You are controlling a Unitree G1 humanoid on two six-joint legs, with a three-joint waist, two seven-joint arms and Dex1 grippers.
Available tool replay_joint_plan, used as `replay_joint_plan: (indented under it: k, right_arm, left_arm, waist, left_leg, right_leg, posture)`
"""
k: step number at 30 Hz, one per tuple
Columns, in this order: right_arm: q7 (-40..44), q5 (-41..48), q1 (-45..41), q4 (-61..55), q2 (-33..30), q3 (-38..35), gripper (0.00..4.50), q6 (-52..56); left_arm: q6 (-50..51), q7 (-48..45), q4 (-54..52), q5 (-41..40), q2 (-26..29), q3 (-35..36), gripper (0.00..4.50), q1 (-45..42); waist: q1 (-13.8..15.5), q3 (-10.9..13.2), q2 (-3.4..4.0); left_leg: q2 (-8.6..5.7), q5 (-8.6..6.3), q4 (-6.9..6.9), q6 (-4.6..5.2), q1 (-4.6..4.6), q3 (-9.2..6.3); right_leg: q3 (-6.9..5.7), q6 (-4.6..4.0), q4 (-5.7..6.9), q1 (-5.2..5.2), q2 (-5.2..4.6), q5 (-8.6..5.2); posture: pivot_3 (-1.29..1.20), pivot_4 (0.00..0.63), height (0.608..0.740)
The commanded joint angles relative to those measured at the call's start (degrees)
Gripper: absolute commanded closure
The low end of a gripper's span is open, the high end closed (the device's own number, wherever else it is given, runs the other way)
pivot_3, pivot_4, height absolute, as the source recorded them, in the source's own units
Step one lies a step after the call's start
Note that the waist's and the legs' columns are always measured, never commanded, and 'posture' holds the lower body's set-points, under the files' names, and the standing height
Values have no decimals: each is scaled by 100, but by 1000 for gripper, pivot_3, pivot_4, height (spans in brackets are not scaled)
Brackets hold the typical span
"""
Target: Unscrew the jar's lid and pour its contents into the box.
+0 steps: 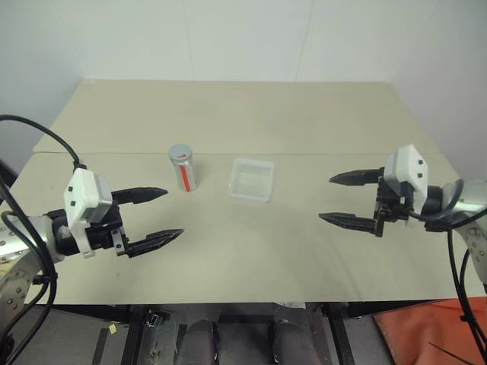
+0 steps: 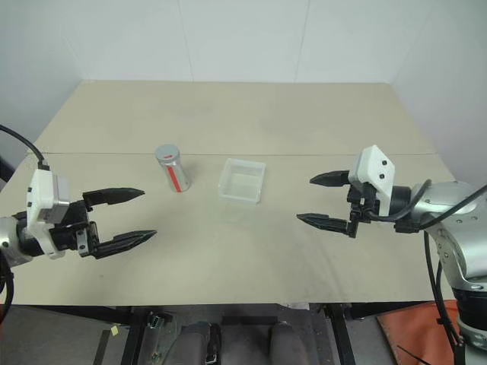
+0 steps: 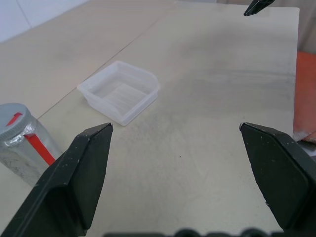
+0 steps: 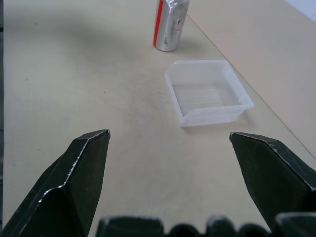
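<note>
White walls are seen behind a pale beige table [image 1: 251,251], whose top is crossed by a seam running from side to side. Just in front of that seam, left of the middle, the jar [image 1: 185,173] is stood upright; a red stripe is carried down its side, and its contents cannot be made out through the silvery wall. The lid [image 1: 181,153], grey with a red mark on top, is seated on the jar. The box [image 1: 252,179], a shallow clear tray with a flared rim, is set near the jar on its right, apart from it and not touching; nothing can be made out inside it.

Both arms are held above the near part of the table, well apart from the jar and the box. The left gripper [image 1: 158,214] is pointed inward toward the middle, nearer the jar than the box, and its fingers [image 3: 84,163] are spread wide with nothing between them. The right gripper [image 1: 339,198] is pointed inward from the other side, to the right of the box, and its fingers [image 4: 86,168] are likewise parted wide and nothing is grasped.
</note>
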Motion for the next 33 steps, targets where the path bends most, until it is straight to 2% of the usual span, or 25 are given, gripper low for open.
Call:
replay_joint_plan:
  k: [1,7,11,14,18,24,29,33]
  right_arm:
    - [29,-23,-76,-28,-22,-82,0,-175]
    - [24,-10,-10,-52,-30,-156,0,-186]
    - [9,-11,6,-79,-18,-153,0,-183]
    - [6,-16,32,-98,-15,-157,0,-193]
    - [16,-15,67,-111,-26,-169,0,-200]
    - [15,-3,86,-159,-39,-189,0,-196]
    - [13,10,78,-182,-49,-209,0,-183]
    - [0,27,101,-227,-49,-242,0,-174]
  left_arm:
    - [-102,76,-185,-9,-26,234,46,50]
    - [-153,107,-169,76,-67,313,46,190]
    - [-262,581,-124,515,-325,148,46,309]
    - [-491,1186,-60,993,-830,-77,46,426]
    - [-491,2393,-161,1471,-1850,-546,46,273]
    - [-777,4027,216,2721,-3084,-1321,46,-157]
    - [-1143,4713,715,3441,-3696,-1802,46,-576]
    - [-1447,4844,1136,3757,-3911,-2076,46,-851]
  waist:
    - [0,0,0]
    - [0,0,0]
    - [1,0,0]
    - [1,0,0]
    - [9,0,-2]
    - [80,-1,-1]
    - [117,-1,-3]
    - [126,-1,-3]
  left_leg:
    - [0,0,0,0,0,0]
    - [0,0,0,0,0,1]
    - [0,0,0,0,0,-1]
    - [-1,0,-1,0,0,-3]
    - [-2,0,3,0,0,-19]
    - [-7,0,5,0,-1,-36]
    - [-10,0,5,1,-2,-38]
    - [-10,0,4,0,-2,-39]
  right_leg:
    - [0,0,0,0,0,0]
    - [0,0,-1,0,0,0]
    - [0,0,-1,0,-1,0]
    - [2,0,-1,0,-2,0]
    - [1,0,1,5,-2,1]
    - [0,2,0,8,-2,3]
    - [1,3,-2,8,-2,4]
    - [0,3,-1,9,-1,4]
  posture:
    - [0,150,740]
    - [0,150,740]
    - [0,150,740]
    - [0,150,740]
    - [0,150,740]
    - [0,150,740]
    - [0,150,740]
    - [0,150,740]
